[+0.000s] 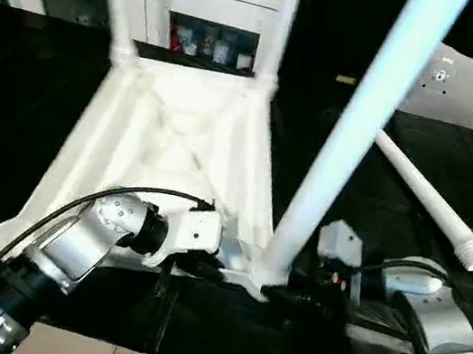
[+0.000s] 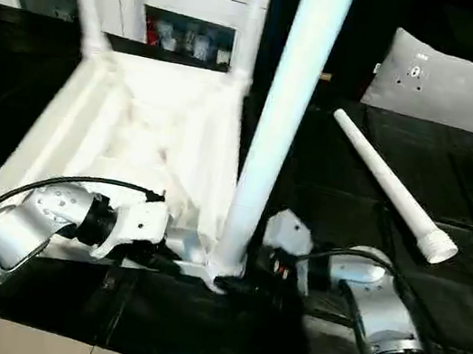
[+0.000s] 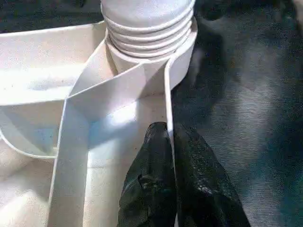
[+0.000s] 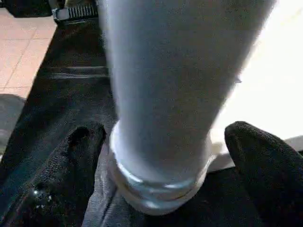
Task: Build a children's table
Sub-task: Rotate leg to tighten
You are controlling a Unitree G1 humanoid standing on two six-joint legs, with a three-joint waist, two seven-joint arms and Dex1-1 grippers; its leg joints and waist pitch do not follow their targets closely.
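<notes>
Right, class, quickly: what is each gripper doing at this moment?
Left gripper: closed, pinching a thin rib of the tabletop.
Right gripper: open, fingers either side of the leg standing in the near corner socket, not clamping it.

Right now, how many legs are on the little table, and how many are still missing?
Three legs stand in the upside-down table top: two at the far corners, and the near leg, whose screw threads still show at its socket. The left claw is shut on the top's rim beside that socket, and the right claw is open around the leg's base. The last leg lies on the black cloth, waiting.
</notes>
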